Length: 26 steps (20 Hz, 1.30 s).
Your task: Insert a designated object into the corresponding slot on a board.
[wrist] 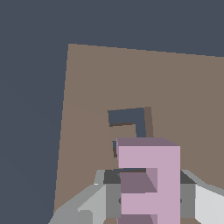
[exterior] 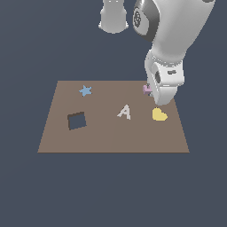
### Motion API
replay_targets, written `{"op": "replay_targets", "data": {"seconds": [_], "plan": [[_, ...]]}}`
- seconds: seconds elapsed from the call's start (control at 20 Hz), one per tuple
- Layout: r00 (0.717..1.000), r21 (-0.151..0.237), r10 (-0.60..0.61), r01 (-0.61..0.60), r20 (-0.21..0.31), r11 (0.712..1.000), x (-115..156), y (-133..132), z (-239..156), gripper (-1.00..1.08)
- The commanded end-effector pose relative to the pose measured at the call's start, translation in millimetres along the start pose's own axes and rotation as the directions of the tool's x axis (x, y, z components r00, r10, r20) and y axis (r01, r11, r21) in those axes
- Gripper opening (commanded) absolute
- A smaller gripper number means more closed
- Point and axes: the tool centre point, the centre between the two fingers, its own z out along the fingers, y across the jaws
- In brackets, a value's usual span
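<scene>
Gripper (exterior: pixel 156 98) clenched on pink E block (wrist: pixel 151 181): wrist view shows the block between both fingers (wrist: pixel 89 203), raised off the brown board (exterior: pixel 111 137). The dark E slot (wrist: pixel 131 122) lies partly hidden just beyond the block. Exterior view: only a pink sliver (exterior: pixel 146 88) shows at the gripper's 10 o'clock; slot hidden; square hole (exterior: pixel 76 120), blue star (exterior: pixel 85 91), white A (exterior: pixel 125 111) and yellow heart (exterior: pixel 159 115) visible only here.

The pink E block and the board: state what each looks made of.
Both are simulator renders, so the material stays open. The pink E block, between the end effector fingers, looks like matte plastic or painted wood: flat lilac faces, sharp edges, no shine. The board looks like matte brown fibreboard or card: even colour, no grain or gloss.
</scene>
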Motion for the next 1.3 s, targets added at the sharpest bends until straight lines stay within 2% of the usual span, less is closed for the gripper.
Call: {"op": "replay_targets", "data": {"seconds": [0.0,0.2,0.75,0.8,1.25], "plan": [[0.998,0.0,-0.056,0.056,0.0,0.998,12.6,-1.1,-0.6,-1.0],[0.996,0.0,-0.091,0.091,0.0,0.996,20.9,-2.8,-0.9,-1.0],[0.996,0.001,-0.088,0.088,0.001,0.996,19.8,-3.3,9.2,-1.0],[0.996,0.001,-0.088,0.088,0.001,0.996,19.8,-3.3,9.2,1.0],[0.996,0.001,-0.088,0.088,0.001,0.996,19.8,-3.3,9.2,1.0]]}}
